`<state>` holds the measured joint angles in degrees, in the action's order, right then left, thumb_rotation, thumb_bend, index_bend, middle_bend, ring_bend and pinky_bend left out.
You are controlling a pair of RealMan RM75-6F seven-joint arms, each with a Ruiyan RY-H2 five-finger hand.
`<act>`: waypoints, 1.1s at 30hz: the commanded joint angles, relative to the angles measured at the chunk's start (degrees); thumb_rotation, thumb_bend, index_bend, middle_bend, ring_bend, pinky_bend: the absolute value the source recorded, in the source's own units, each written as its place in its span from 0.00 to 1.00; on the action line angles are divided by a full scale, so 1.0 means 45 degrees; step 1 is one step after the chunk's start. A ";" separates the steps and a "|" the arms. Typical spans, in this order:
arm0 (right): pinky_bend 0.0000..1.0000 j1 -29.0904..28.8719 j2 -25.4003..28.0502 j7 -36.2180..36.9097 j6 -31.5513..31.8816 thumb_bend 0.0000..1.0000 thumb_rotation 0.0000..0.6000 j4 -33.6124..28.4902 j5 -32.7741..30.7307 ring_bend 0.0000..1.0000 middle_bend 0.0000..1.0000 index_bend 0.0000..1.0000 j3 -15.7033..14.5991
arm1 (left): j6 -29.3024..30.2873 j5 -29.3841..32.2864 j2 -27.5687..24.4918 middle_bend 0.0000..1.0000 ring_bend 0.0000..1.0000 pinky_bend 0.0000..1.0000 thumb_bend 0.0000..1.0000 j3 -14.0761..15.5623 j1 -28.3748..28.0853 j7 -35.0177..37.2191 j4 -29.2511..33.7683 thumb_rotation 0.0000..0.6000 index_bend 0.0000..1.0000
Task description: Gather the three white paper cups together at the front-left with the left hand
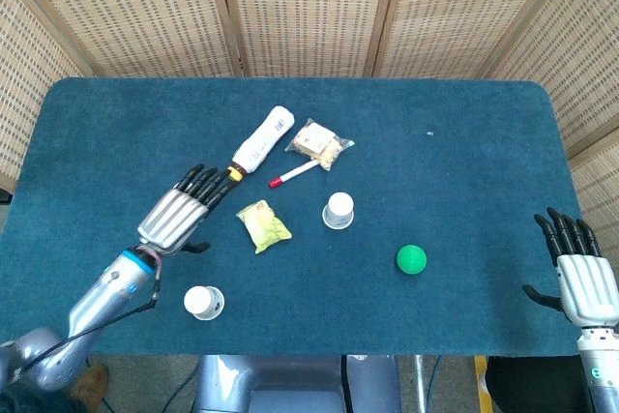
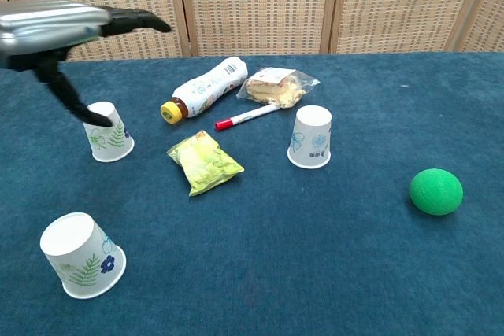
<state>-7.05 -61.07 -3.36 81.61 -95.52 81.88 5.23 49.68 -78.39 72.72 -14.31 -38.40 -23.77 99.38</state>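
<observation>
Three white paper cups, all upside down on the blue counter [image 1: 97, 123]. Front-left cup [image 2: 81, 255] sits at the goal corner, untouched. Mid-left cup [image 2: 107, 132] is further back on the left; in the head view it's hidden under the left hand [image 1: 179, 212]. Third cup [image 2: 310, 138] is well apart, centre-right, near the red marker [image 2: 246, 118].

Left hand is passing over the mid-left cup, fingers spread wide and flat, holding nothing. In the chest view the thumb hangs down and its tip overlaps the cup's upper edge, but is well above it. No grasp yet.

Step in hand, as I read it: approach on the third cup, first of two to bring in. Next move calls for dropping the hand, wrapping the cup wall lightly (paper, crushes easily), then carrying it toward the front-left cup.

Clutter: yellow snack packet [image 2: 204, 162] just right of the mid-left cup, lying bottle [image 2: 204, 88], clear-wrapped snack [image 2: 275, 86], green ball [image 2: 435, 191] far right. Packet sits between the left cups and the third.

Right hand [image 1: 585, 273] parked at the counter's right edge, fingers apart, empty.
</observation>
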 commanded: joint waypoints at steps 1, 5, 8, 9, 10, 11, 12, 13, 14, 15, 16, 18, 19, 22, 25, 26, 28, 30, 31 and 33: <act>0.00 -0.0074 -0.0087 0.0084 -0.0220 0.00 1.00 0.0219 -0.0355 0.00 0.00 0.00 0.0134 | -0.2779 0.2158 0.2006 0.00 0.00 0.00 0.00 -0.1022 -0.2825 -0.0928 -0.1958 1.00 0.00; 0.00 -0.0182 -0.0178 0.0075 -0.0543 0.00 1.00 0.0456 -0.0826 0.00 0.00 0.00 0.0274 | -0.3779 0.3770 0.3668 0.00 0.00 0.00 0.00 -0.1171 -0.4795 -0.1682 -0.3892 1.00 0.00; 0.00 -0.0210 -0.0215 0.0090 -0.0642 0.00 1.00 0.0561 -0.1050 0.00 0.00 0.00 0.0354 | -0.4003 0.4748 0.4510 0.00 0.00 0.00 0.00 -0.1048 -0.5871 -0.2301 -0.4954 1.00 0.00; 0.00 -0.0215 -0.0220 0.0112 -0.0672 0.00 1.00 0.0596 -0.1122 0.00 0.00 0.00 0.0380 | -0.4004 0.5026 0.4759 0.00 0.00 0.00 0.00 -0.0998 -0.6177 -0.2480 -0.5240 1.00 0.00; 0.00 -0.0223 -0.0226 0.0127 -0.0706 0.00 1.00 0.0629 -0.1194 0.00 0.00 0.00 0.0405 | -0.3983 0.5283 0.4999 0.00 0.00 0.00 0.00 -0.0952 -0.6465 -0.2645 -0.5518 1.00 0.01; 0.00 -0.0230 -0.0230 0.0133 -0.0729 0.00 1.00 0.0654 -0.1238 0.00 0.00 0.00 0.0421 | -0.3970 0.5448 0.5145 0.00 0.00 0.00 0.00 -0.0915 -0.6648 -0.2756 -0.5701 1.00 0.01; 0.00 -0.0242 -0.0239 0.0148 -0.0773 0.00 1.00 0.0704 -0.1318 0.00 0.00 0.00 0.0449 | -0.3961 0.5775 0.5411 0.00 0.00 0.00 0.00 -0.0834 -0.6989 -0.2948 -0.6047 1.00 0.01; 0.00 -0.0250 -0.0247 0.0161 -0.0803 0.00 1.00 0.0743 -0.1372 0.00 0.00 0.00 0.0468 | -0.3962 0.6013 0.5587 0.00 0.00 0.00 0.00 -0.0767 -0.7226 -0.3080 -0.6296 1.00 0.02; 0.00 -0.0255 -0.0250 0.0182 -0.0836 0.00 1.00 0.0787 -0.1421 0.00 0.00 0.00 0.0481 | -0.3986 0.6262 0.5742 0.00 0.00 0.00 0.00 -0.0696 -0.7446 -0.3189 -0.6525 1.00 0.03; 0.00 -0.0257 -0.0251 0.0227 -0.0879 0.00 1.00 0.0845 -0.1484 0.00 0.00 0.00 0.0496 | -0.4036 0.6612 0.5931 0.00 0.00 0.00 0.00 -0.0598 -0.7708 -0.3295 -0.6804 1.00 0.03; 0.00 -0.0253 -0.0252 0.0272 -0.0923 0.00 1.00 0.0912 -0.1565 0.00 0.00 0.00 0.0513 | -0.4156 0.6991 0.6129 0.00 0.00 0.01 0.00 -0.0502 -0.7965 -0.3349 -0.7071 1.00 0.05; 0.00 -0.0241 -0.0250 0.0370 -0.0986 0.00 1.00 0.1017 -0.1688 0.00 0.00 0.00 0.0540 | -0.4247 0.7399 0.6413 0.00 0.00 0.04 0.00 -0.0342 -0.8320 -0.3428 -0.7540 1.00 0.07; 0.00 -0.0229 -0.0241 0.0422 -0.1004 0.00 1.00 0.1053 -0.1732 0.00 0.00 0.00 0.0549 | -0.4224 0.7519 0.6523 0.00 0.01 0.06 0.00 -0.0233 -0.8456 -0.3495 -0.7745 1.00 0.09; 0.00 -0.0161 -0.0194 0.0600 -0.0961 0.00 1.00 0.1134 -0.1827 0.00 0.00 0.00 0.0595 | -0.4018 0.7844 0.6993 0.04 0.08 0.12 0.00 0.0036 -0.8802 -0.3617 -0.8542 1.00 0.15; 0.00 -0.0083 -0.0155 0.0707 -0.0836 0.00 1.00 0.1158 -0.1819 0.00 0.00 0.00 0.0620 | -0.3848 0.8016 0.7532 0.18 0.20 0.23 0.00 0.0067 -0.8948 -0.3305 -0.9379 1.00 0.28; 0.00 -0.0072 -0.0149 0.0722 -0.0825 0.00 1.00 0.1161 -0.1818 0.00 0.00 0.00 0.0621 | -0.3792 0.7950 0.7641 0.24 0.26 0.28 0.00 0.0078 -0.8964 -0.3205 -0.9556 1.00 0.34; 0.00 -0.0042 -0.0135 0.0763 -0.0817 0.00 1.00 0.1178 -0.1826 0.00 0.00 0.00 0.0615 | -0.3571 0.7679 0.7874 0.31 0.35 0.34 0.03 0.0019 -0.8884 -0.2763 -0.9915 1.00 0.42; 0.00 -0.0036 -0.0133 0.0789 -0.0812 0.00 1.00 0.1195 -0.1807 0.00 0.00 0.00 0.0614 | -0.3510 0.7414 0.7963 0.36 0.39 0.38 0.06 -0.0039 -0.8791 -0.2317 -1.0106 1.00 0.48; 0.00 -0.0032 -0.0133 0.0801 -0.0809 0.00 1.00 0.1197 -0.1797 0.00 0.00 0.00 0.0612 | -0.3476 0.7262 0.7973 0.38 0.41 0.40 0.07 -0.0066 -0.8739 -0.2094 -1.0164 1.00 0.50; 0.00 -0.0028 -0.0135 0.0813 -0.0797 0.00 1.00 0.1203 -0.1754 0.00 0.00 0.00 0.0603 | -0.3408 0.6915 0.7911 0.40 0.43 0.41 0.09 -0.0104 -0.8623 -0.1656 -1.0158 1.00 0.53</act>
<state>-7.18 -61.67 0.29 78.00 -90.11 73.93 7.96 33.76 -45.70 108.10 -14.52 -77.77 -33.08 54.22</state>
